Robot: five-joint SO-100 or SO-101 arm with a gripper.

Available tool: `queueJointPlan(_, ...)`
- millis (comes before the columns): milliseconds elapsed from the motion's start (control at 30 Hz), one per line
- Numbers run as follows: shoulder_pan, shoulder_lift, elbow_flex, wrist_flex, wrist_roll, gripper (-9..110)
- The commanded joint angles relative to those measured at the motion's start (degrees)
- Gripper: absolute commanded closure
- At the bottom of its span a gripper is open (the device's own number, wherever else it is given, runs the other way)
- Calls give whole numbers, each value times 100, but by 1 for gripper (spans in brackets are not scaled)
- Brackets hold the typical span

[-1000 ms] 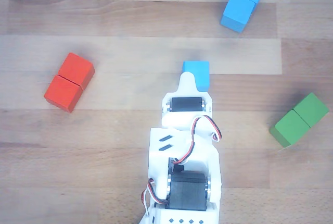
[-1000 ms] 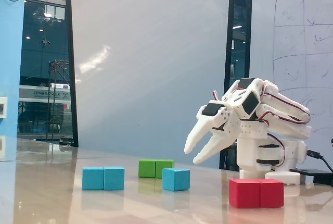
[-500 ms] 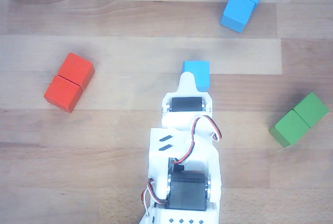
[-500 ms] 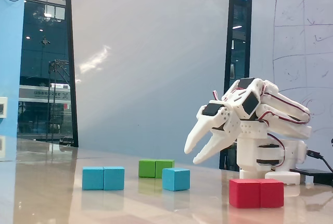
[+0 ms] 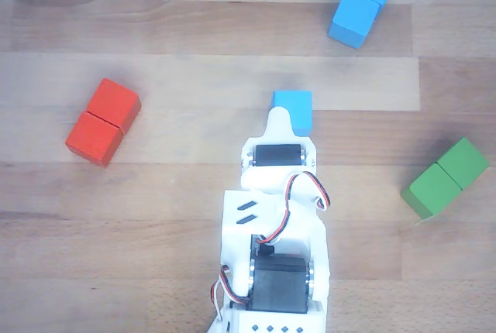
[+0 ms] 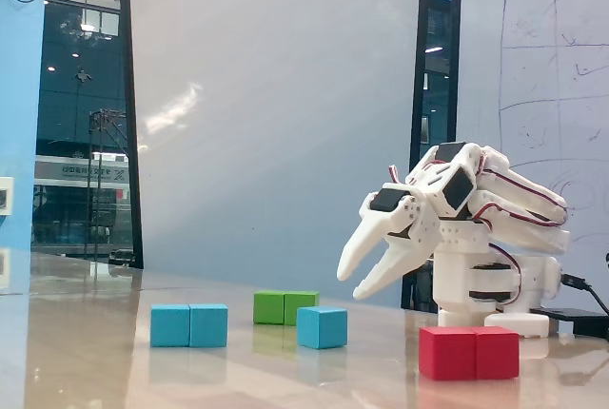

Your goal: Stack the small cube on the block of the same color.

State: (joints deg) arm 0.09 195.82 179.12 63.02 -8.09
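Observation:
The small cube (image 5: 295,108) (image 6: 322,327), bright blue, sits alone on the wooden table. The blue block of the same color (image 5: 363,3) (image 6: 189,325) lies apart from it, at the top right in the other view and at the left in the fixed view. My white gripper (image 6: 352,282) (image 5: 280,120) hangs in the air just short of the cube, its tips a little above the cube's top. The jaws stand slightly apart with nothing between them. In the other view the upper finger overlaps the cube's near left corner.
A red oblong block (image 5: 102,121) (image 6: 469,352) lies to the left in the other view. A green oblong block (image 5: 446,177) (image 6: 285,307) lies to the right. The arm's body (image 5: 275,248) fills the lower middle of that view.

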Motion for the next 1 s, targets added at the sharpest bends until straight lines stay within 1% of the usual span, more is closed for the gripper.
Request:
queueJointPlan(0,44,167,-132,18,18,91)
queueJointPlan(667,44,149,-229,18,-62,90)
queueJointPlan(800,44,-308,-1169,18,-70,90)
queueJointPlan(967,35,-2382,-2927,26,-70,90)
